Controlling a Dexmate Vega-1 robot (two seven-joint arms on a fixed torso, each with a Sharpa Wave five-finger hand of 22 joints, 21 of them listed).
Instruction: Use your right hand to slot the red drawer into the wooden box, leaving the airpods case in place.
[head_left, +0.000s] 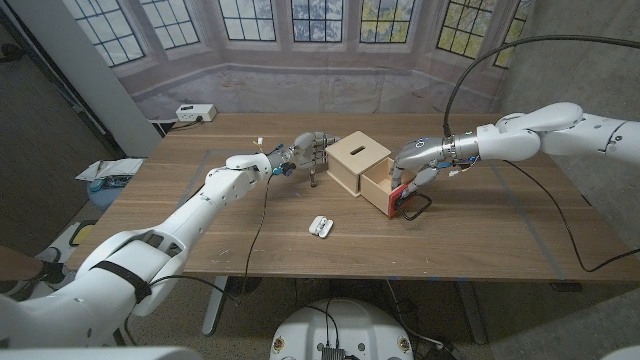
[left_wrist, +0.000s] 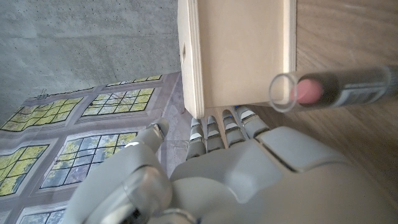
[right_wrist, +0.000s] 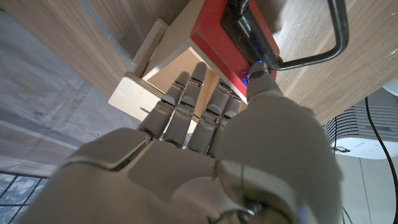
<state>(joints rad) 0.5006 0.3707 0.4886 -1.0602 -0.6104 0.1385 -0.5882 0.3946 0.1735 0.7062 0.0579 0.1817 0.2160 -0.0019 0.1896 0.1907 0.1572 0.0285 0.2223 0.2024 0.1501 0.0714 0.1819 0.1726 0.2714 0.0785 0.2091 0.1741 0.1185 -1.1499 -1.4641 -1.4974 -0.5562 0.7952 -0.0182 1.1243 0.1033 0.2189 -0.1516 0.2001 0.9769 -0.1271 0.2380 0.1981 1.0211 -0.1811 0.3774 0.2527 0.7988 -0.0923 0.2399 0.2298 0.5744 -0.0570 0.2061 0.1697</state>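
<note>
The wooden box (head_left: 356, 157) stands mid-table with a slot in its lid. Its drawer sticks out toward the front right, showing a red front (head_left: 398, 197) with a black loop handle (head_left: 416, 207). My right hand (head_left: 421, 162) is at the drawer: its fingers (right_wrist: 186, 106) lie over the drawer's wooden edge and the thumb touches the red front (right_wrist: 227, 46) beside the handle (right_wrist: 317, 43). My left hand (head_left: 305, 151) has its fingers (left_wrist: 224, 127) against the box's (left_wrist: 239, 56) far-left side. The white airpods case (head_left: 320, 226) lies on the table in front of the box, apart from both hands.
A dark tube with a clear cap and pink tip (left_wrist: 339, 90) is by the left hand, next to the box. A white box (head_left: 195, 112) sits at the table's back left corner. Black cables hang over the table's right side (head_left: 560, 200).
</note>
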